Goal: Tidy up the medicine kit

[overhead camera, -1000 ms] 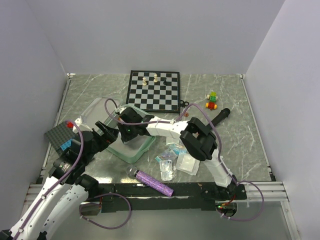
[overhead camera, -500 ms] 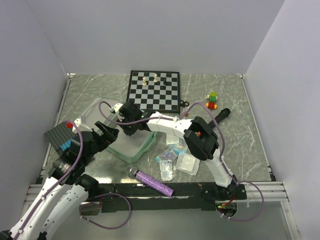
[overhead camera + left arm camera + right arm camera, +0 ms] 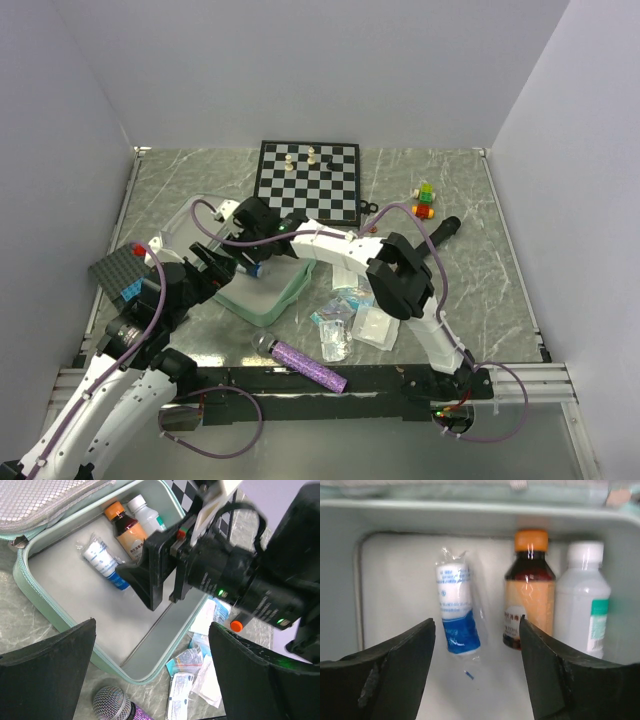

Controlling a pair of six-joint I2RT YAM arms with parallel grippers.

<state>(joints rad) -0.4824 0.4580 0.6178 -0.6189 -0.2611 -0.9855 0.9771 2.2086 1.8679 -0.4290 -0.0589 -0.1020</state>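
since a second earlier the right tool (image 3: pixel 476 627) had drawn back from the middle of the medicine kit (image 3: pixel 268 312) toward its far left corner, and a blue-ended tube (image 3: pixel 454 611) had come into sight on the lining in the overhead view; the left arm had hardly shifted. the kit lay open on the marbled counter (image 3: pixel 500 290), left of centre and just on the near side of the chessboard (image 3: pixel 307 182), with its lid (image 3: pixel 45 500) tipped back and the honeycomb lining facing up. three things lay flat in the tray near its far wall: the white and blue tube in a clear wrapper, a brown bottle with an orange cap (image 3: pixel 530 602) beside it, and a white bottle with a green label (image 3: pixel 582 607) touching the brown one. the right tool hung above the tray with its fingers spread apart and nothing between them, pointed at the tube and the brown bottle. the left tool (image 3: pixel 152 625) hovered over the near left rim of the kit, its fingers also wide apart and holding nothing. just beside the kit's near right corner lay a scatter of small sachets (image 3: pixel 350 320), and nearer the arm bases a microphone with a purple glitter handle (image 3: pixel 300 362). a dark studded plate (image 3: pixel 115 272) sat at the left edge of the counter, partly behind the left arm.
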